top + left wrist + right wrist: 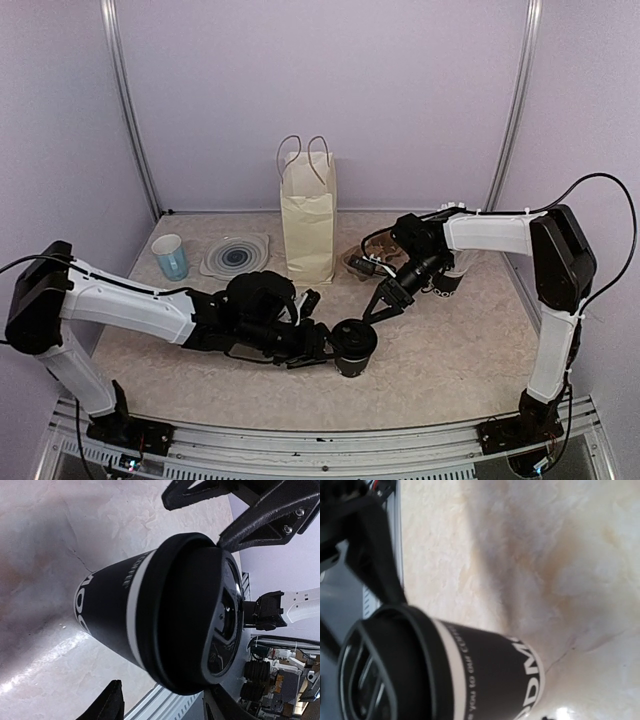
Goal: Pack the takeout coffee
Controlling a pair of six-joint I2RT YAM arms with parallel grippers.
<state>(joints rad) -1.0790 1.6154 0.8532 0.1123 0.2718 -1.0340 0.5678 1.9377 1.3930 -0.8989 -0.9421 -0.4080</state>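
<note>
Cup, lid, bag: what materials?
Cup: looks like paper, matte black, with printed white lettering and a white band under the lid. Lid: likely plastic, black, semi-gloss; its moulded recesses catch highlights. Bag: cream paper, matte, with folded sides and thin loop handles.
</note>
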